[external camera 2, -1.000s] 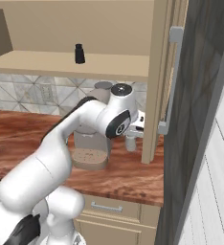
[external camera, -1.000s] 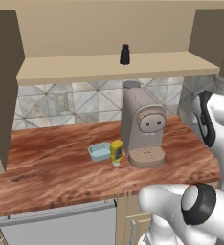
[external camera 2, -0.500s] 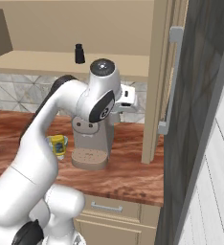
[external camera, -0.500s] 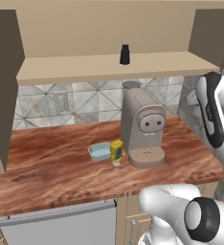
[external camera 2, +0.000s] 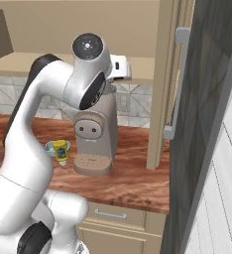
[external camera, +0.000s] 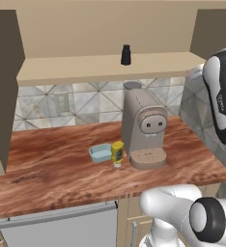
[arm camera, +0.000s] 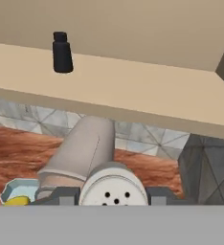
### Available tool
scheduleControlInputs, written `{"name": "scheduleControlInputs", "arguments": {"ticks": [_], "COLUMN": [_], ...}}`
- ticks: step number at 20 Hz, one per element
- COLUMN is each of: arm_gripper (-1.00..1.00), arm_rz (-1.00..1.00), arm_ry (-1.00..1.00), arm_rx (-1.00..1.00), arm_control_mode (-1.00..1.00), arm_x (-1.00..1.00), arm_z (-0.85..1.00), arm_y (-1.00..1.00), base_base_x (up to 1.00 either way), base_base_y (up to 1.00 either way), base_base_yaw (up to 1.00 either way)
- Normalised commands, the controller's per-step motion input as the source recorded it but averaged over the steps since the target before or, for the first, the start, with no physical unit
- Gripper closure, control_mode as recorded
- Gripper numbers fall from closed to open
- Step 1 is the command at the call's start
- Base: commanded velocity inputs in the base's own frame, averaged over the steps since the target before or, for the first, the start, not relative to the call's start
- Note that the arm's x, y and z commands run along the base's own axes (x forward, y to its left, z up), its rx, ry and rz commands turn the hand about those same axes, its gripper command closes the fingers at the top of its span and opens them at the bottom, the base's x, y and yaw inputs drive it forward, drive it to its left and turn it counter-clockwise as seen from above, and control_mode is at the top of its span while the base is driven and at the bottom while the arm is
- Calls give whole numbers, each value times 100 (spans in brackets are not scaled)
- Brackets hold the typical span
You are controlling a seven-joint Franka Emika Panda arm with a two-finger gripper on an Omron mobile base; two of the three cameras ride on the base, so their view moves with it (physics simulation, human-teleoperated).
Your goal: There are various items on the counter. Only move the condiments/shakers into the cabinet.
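Shelf of the cabinet lies straight ahead of the hand and a little below it, its front edge running left to right across the hand view. The hand is clenched on the grey-white shaker, on its side, perforated top facing the camera, raised over the coffee machine. The black shaker already stands on the shelf, far left of the hand. The yellow bottle waits on the desk beside the blue dish.

The tabletop shows glossy reddish wood grain. The cabinet shelf looks like matt pale wood. The coffee machine looks like smooth beige plastic. The black shaker is matt.
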Motion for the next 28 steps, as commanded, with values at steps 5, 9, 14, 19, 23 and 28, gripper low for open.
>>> {"name": "scheduleControlInputs", "arguments": {"ticks": [5,9,14,19,23,28], "arm_gripper": [100,100,100,100,100,100], "arm_rz": [-3,-5,-6,-7,-4,-1], "arm_ry": [-17,-6,2,5,6,7], "arm_rx": [-7,-5,-1,0,0,0], "arm_control_mode": [-100,-100,-100,-100,-100,-100], "arm_x": [26,58,76,72,69,47], "arm_z": [46,14,0,0,0,-1], "arm_y": [22,12,5,6,0,0], "base_base_x": [0,0,0,0,0,0], "base_base_y": [0,0,0,0,0,0], "base_base_yaw": [0,0,0,0,0,0]}}
